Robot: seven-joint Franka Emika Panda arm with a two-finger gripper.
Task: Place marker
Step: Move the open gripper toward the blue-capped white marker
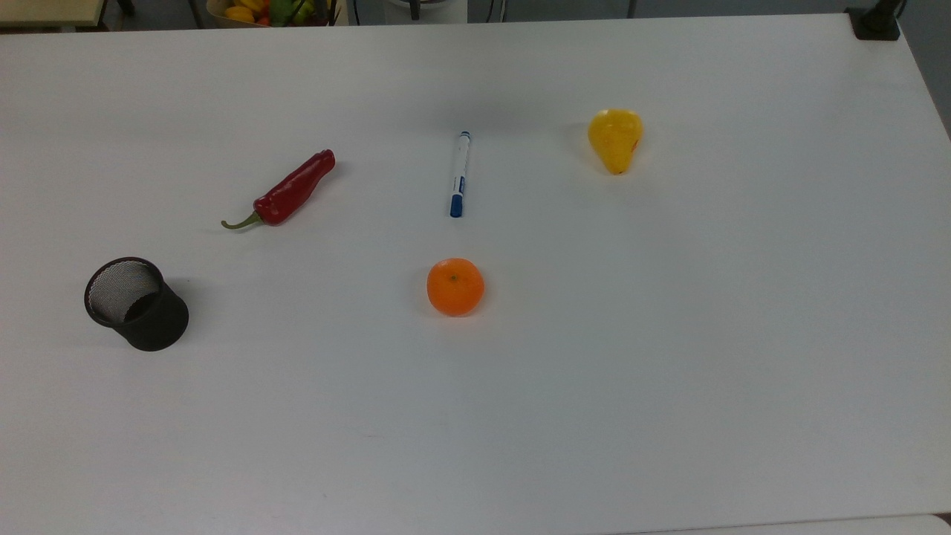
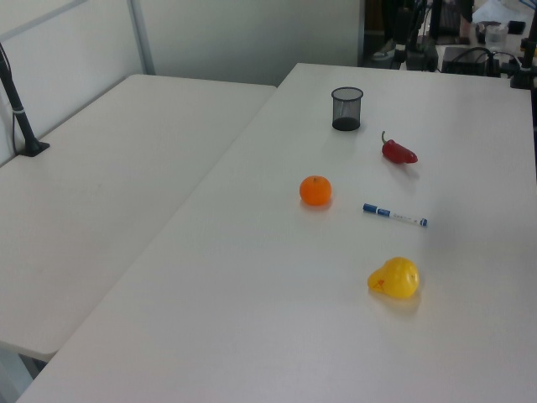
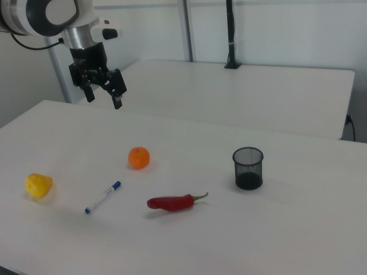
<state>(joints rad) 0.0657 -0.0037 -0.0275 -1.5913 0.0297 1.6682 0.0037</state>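
White tabletop (image 1: 669,371) holds the marker (image 1: 459,174), lying flat between red chili (image 1: 286,192) and yellow pear (image 1: 615,139). High above, well apart, the gripper (image 3: 103,94) hangs with fingers spread, empty. Bare surface surrounds the marker.

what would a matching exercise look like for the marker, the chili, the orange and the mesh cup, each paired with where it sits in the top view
Things:
1. marker
2. red chili
3. orange
4. black mesh cup

Places in the top view:
A. nearest the top view's left edge, standing upright
B. lying between the chili and the yellow pear
C. just below the marker's blue cap, apart from it
D. lying at a slant, green stem toward the cup

Pairs: 1-B, 2-D, 3-C, 4-A
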